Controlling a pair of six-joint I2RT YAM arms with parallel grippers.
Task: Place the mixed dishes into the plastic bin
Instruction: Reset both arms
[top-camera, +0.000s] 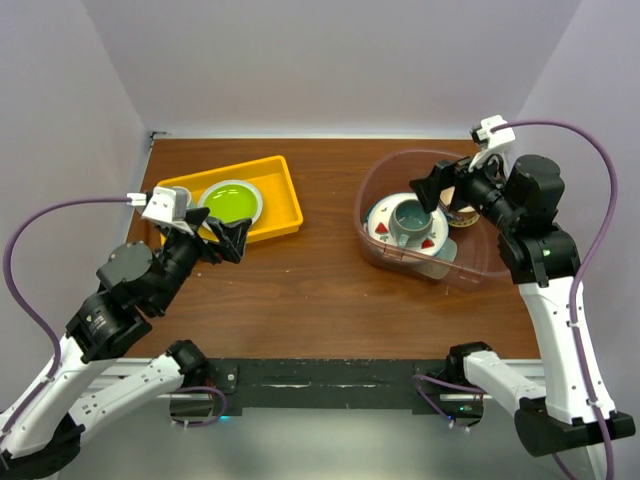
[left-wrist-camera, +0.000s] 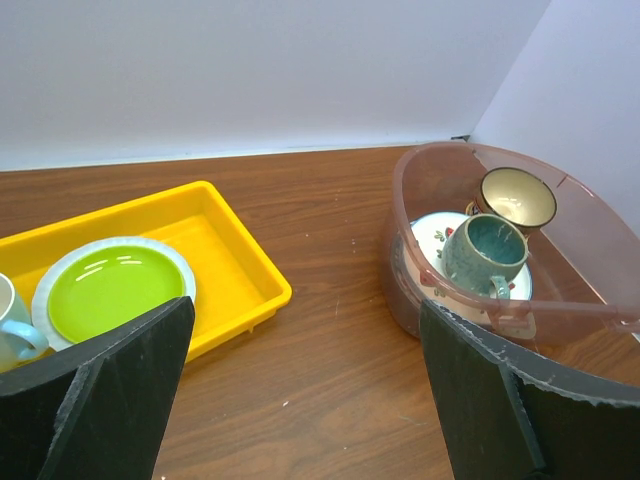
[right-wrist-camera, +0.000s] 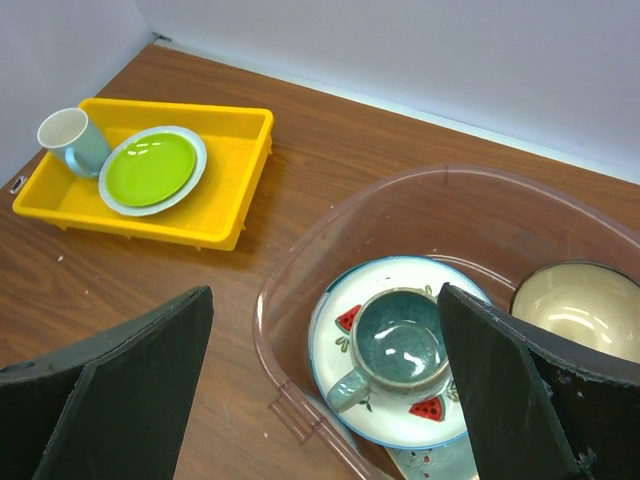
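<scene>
The plastic bin (top-camera: 482, 255) is sitting on the right half of the bench (top-camera: 330, 290), and you are seeing dishes already inside it. A grey-green mug (top-camera: 412, 218) is standing upright on a white plate with red marks (top-camera: 378, 228). A tan bowl (top-camera: 462, 214) is lying just beside them, toward the bin's far right wall.

Your right gripper (top-camera: 437, 195) is hanging over the far side of the bin with its fingers spread wide and nothing between them. Your left gripper (top-camera: 225, 240) is likewise standing wide apart and empty. It is hovering at the near edge of the yellow tray (top-camera: 285, 195), which is holding a green plate (top-camera: 230, 203) and a pale cup (right-wrist-camera: 72, 140).

Between tray and bin you are getting a broad strip of bare wood, and another is running along the near edge. The bin's right wall is sitting close to the bench's right edge, and the tray's left end is sitting close to the left edge.

From above, the right gripper is covering part of the bowl, and the left arm is hiding the cup. A pale piece (right-wrist-camera: 430, 468) is poking out from under the plate, cut off by the frame, so you cannot tell what it is. In the left wrist view the cup is showing only partly, cropped at the left edge.
</scene>
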